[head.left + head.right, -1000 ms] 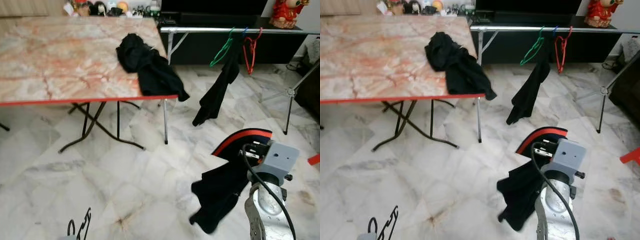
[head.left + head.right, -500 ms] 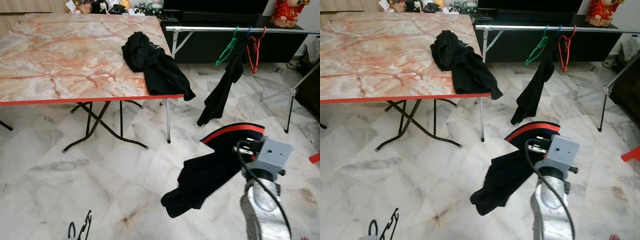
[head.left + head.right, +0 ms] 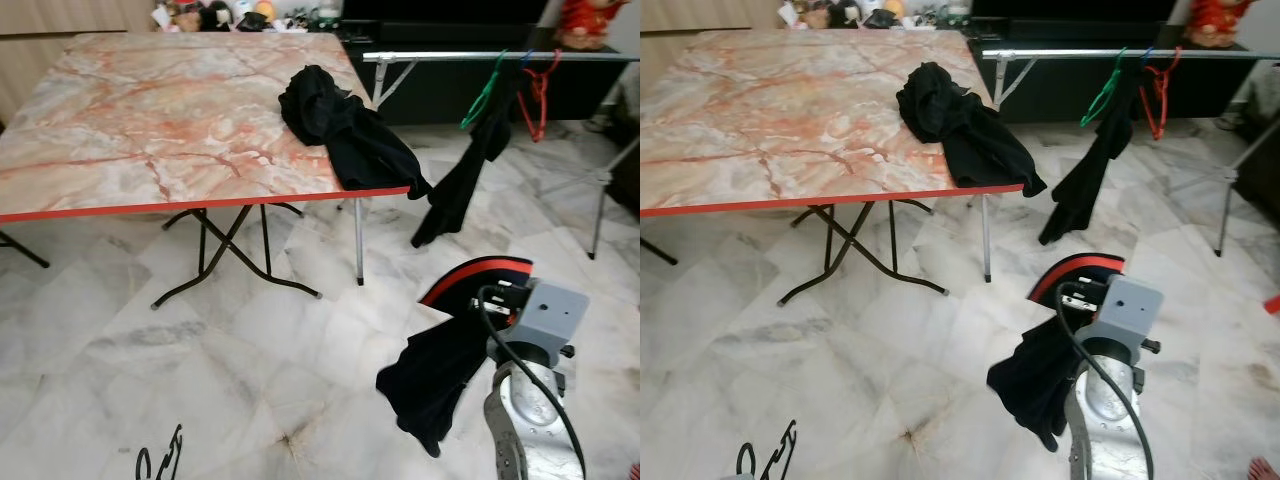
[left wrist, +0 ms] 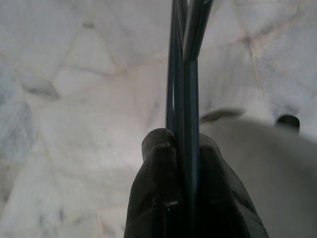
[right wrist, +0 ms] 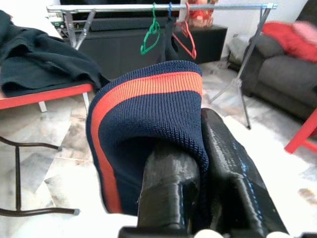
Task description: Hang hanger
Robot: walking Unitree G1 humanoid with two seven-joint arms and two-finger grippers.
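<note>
Gripping a navy garment [image 5: 148, 114], the right gripper [image 5: 198, 168] has its fingers closed on the hem.
Left gripper [image 4: 181, 163] pinches a dark hanger [image 4: 185, 64], its long axis along the fingers.

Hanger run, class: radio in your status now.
Right end effector shut on navy garment. Left end effector shut on dark hanger, low. Rail ahead, floor between open.

Bright, even daylight; blurred wrist close-ups.

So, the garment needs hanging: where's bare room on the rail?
The rail is bare from its table-side leg to the green hanger. Green hanger, hung black garment and red hanger crowd together; right of them looks bare too.
</note>
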